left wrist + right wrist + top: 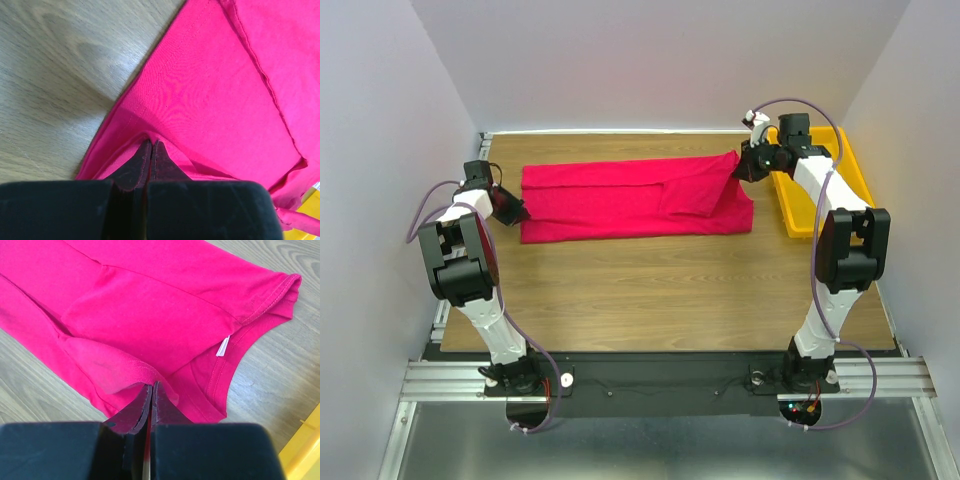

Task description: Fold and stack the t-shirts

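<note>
Top external view shows the t-shirt (620, 200) lying as a long band on the counter (670, 290), its long axis running 9 to 3 o'clock. The left gripper (516, 210) is clenched on its 9 o'clock end and the right gripper (741, 160) on its lifted 3 o'clock corner. Any crosswise fold would likely travel along that axis.

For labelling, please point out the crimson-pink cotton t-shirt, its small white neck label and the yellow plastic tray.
t-shirt (620, 200): top view, middle of cloth.
neck label (223, 346): right wrist view, its middle.
tray (856, 171): top view, right side.
</note>
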### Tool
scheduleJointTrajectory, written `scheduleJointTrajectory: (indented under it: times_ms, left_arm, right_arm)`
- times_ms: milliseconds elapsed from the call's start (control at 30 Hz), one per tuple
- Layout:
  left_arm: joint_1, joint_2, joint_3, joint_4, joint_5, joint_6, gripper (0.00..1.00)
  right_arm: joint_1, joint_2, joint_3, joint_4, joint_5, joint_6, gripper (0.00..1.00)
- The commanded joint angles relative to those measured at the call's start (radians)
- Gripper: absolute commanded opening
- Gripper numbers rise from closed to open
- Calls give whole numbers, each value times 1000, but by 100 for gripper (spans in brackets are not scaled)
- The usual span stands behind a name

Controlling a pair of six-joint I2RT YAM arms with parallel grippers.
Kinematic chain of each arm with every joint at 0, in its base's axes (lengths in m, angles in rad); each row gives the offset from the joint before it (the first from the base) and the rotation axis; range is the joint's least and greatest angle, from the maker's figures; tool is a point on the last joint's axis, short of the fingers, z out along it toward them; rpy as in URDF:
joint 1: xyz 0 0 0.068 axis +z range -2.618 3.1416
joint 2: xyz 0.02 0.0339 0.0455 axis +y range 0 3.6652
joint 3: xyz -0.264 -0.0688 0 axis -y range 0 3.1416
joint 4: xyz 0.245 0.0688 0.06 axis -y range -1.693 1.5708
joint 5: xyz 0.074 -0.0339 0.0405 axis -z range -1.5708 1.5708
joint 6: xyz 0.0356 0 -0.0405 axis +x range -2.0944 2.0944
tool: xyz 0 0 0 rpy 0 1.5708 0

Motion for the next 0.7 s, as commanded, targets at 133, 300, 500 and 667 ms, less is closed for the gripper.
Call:
scheduleJointTrajectory:
  times_ms: [133,300,500,667]
  left_arm:
    - [5,-19,60,14,40,23,0]
    - [5,-19,62,28,61,21,0]
    - [5,-7,71,32,64,16,0]
    - [3,0,82,35,72,15,0]
  right_arm:
    - [-7,-7,64,54,-13,20,1]
    - [-7,-2,64,57,-7,20,1]
    - [-7,18,79,60,-4,29,1]
    - [-7,27,84,61,4,32,1]
